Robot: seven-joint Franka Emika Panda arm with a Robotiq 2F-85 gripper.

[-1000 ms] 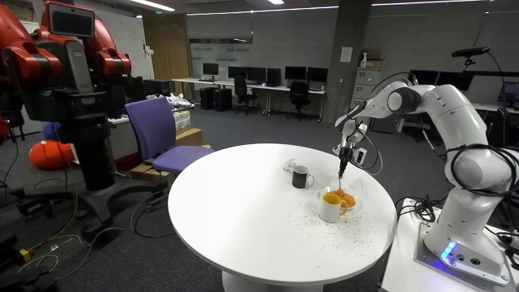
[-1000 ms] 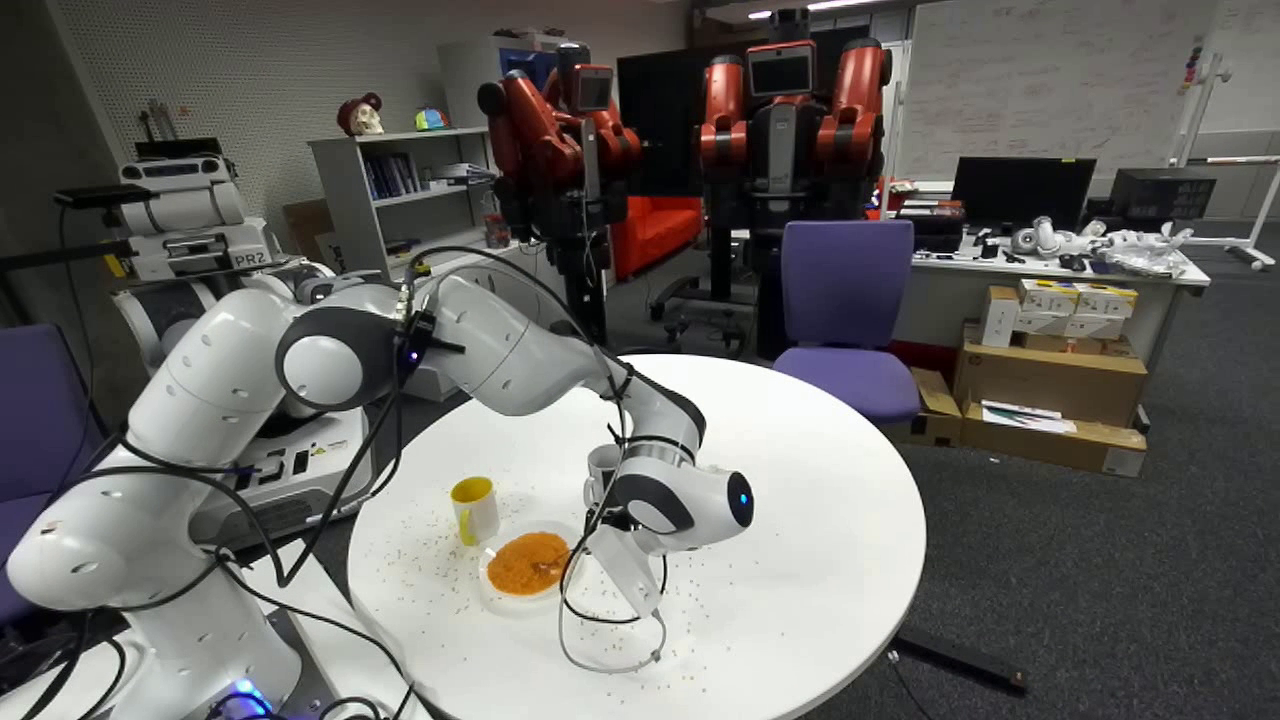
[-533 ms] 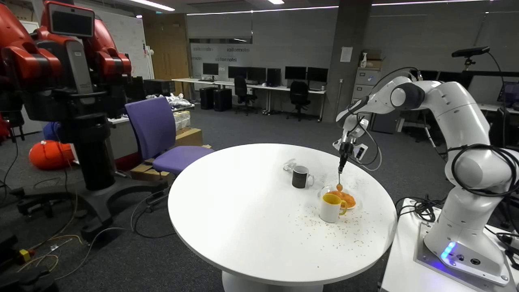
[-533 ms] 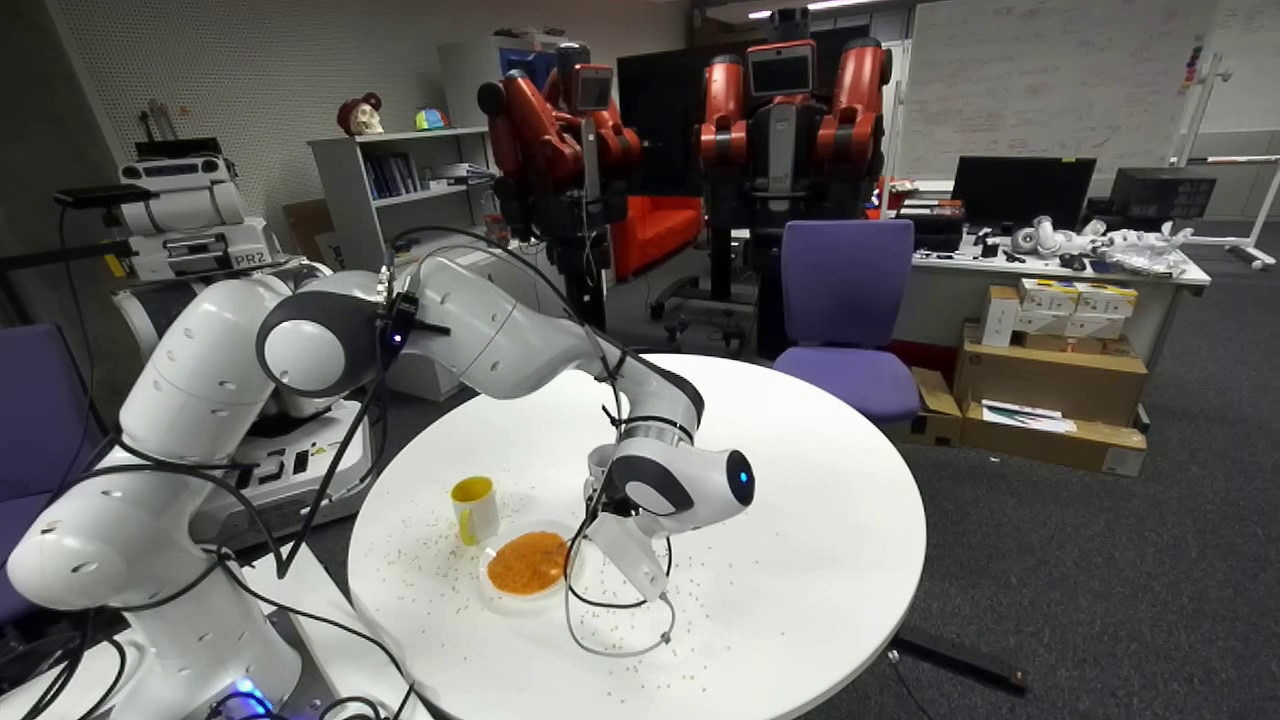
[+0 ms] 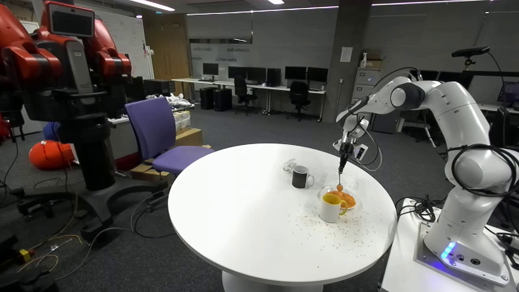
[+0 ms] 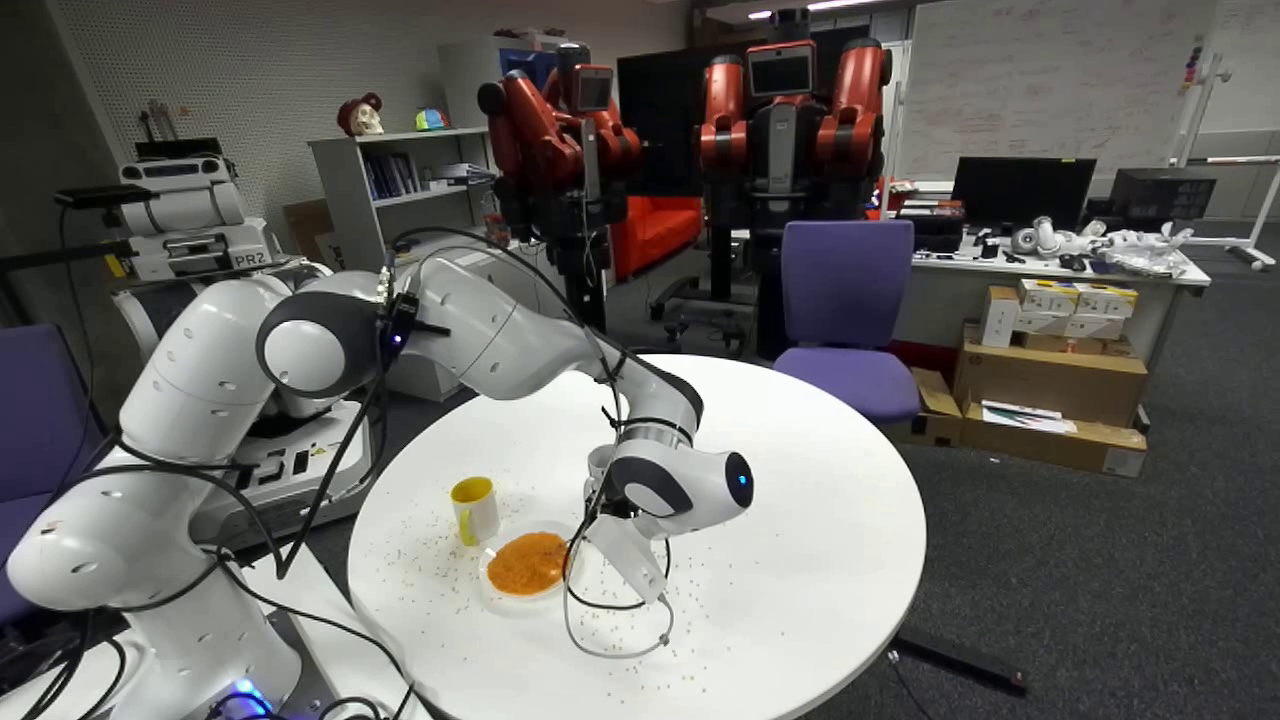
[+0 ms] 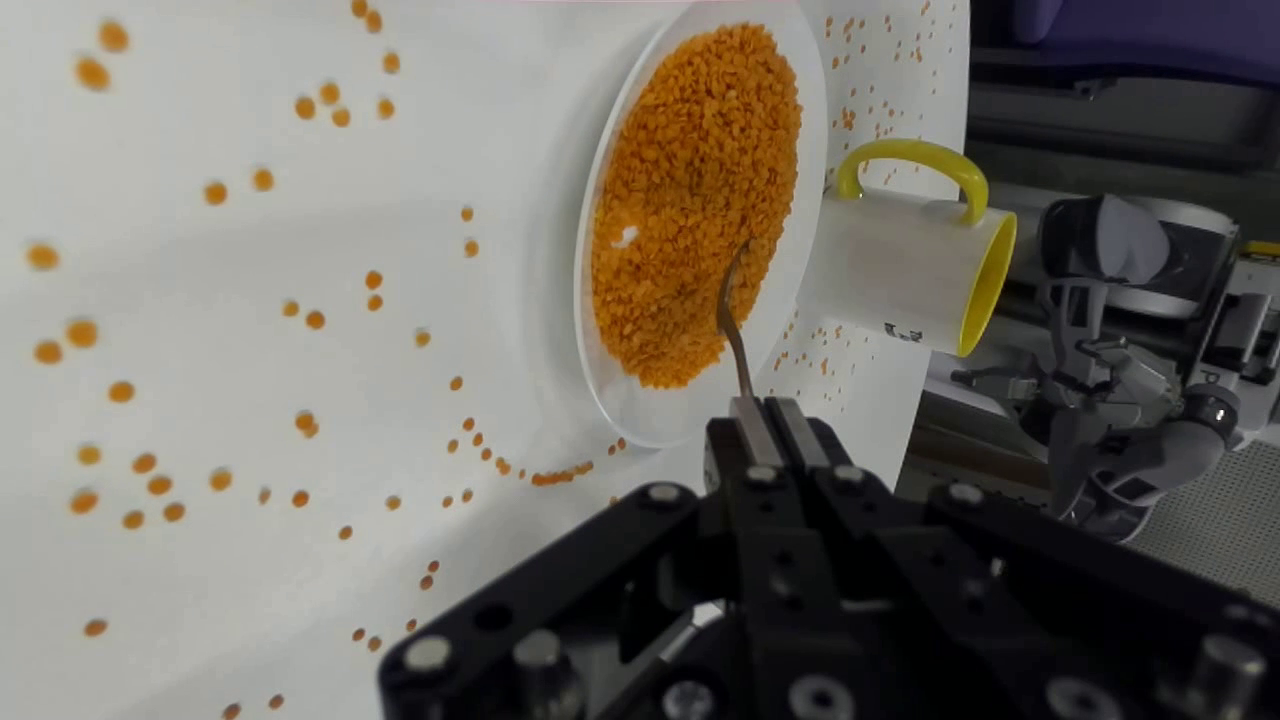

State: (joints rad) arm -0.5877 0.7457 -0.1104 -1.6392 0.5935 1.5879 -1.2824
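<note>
My gripper [image 7: 766, 408] is shut on a thin metal spoon [image 7: 739, 358], which points down from the fingertips. In an exterior view the gripper [image 5: 341, 170] stands over the plate, and the spoon's bowl [image 5: 339, 187] looks orange, just above the heap. The white plate [image 7: 590, 330] holds a heap of small orange grains, like lentils [image 7: 700, 150]; a small white spot shows among them. A white mug with yellow inside and handle [image 7: 890, 265] stands beside the plate; it also shows in both exterior views [image 5: 329, 210] [image 6: 480, 515]. In an exterior view the arm hides the gripper and spoon.
A dark mug with a light rim [image 5: 299, 178] and crumpled clear plastic [image 5: 289, 165] stand on the round white table [image 5: 235, 211]. Loose orange grains lie scattered around the plate. A purple chair [image 6: 848, 300] stands at the table's edge. Cables hang from the arm.
From one second to half a second ago, the gripper rose and the spoon came up out of the grains with its bowl orange. Since then almost nothing has moved.
</note>
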